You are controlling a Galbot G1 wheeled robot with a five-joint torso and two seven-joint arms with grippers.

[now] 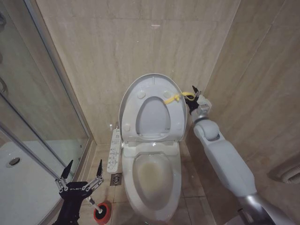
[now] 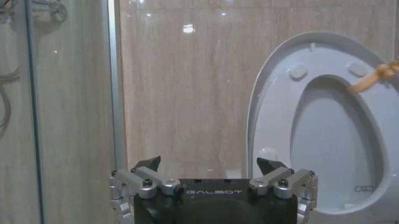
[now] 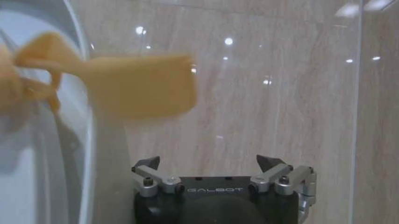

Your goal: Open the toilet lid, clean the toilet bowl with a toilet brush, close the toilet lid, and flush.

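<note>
The toilet lid (image 1: 151, 89) stood up against the wall. Our right claw (image 1: 194, 95) hung released beside its ribbon. Our left claw (image 1: 80, 174), also released, must next grab the toilet brush (image 1: 96, 206).

"GALBOT" reads in pale capitals across the black body of the left gripper (image 2: 212, 163) in its wrist view. The same word stands on the right gripper (image 3: 214, 161) body in the right wrist view. In the head view, small lettering shows on the left gripper's crossbar, too fine to make out. The side panel (image 1: 114, 150) carries rows of button marks, unreadable. A small label sits low on the raised seat (image 2: 363, 188), illegible.
</note>
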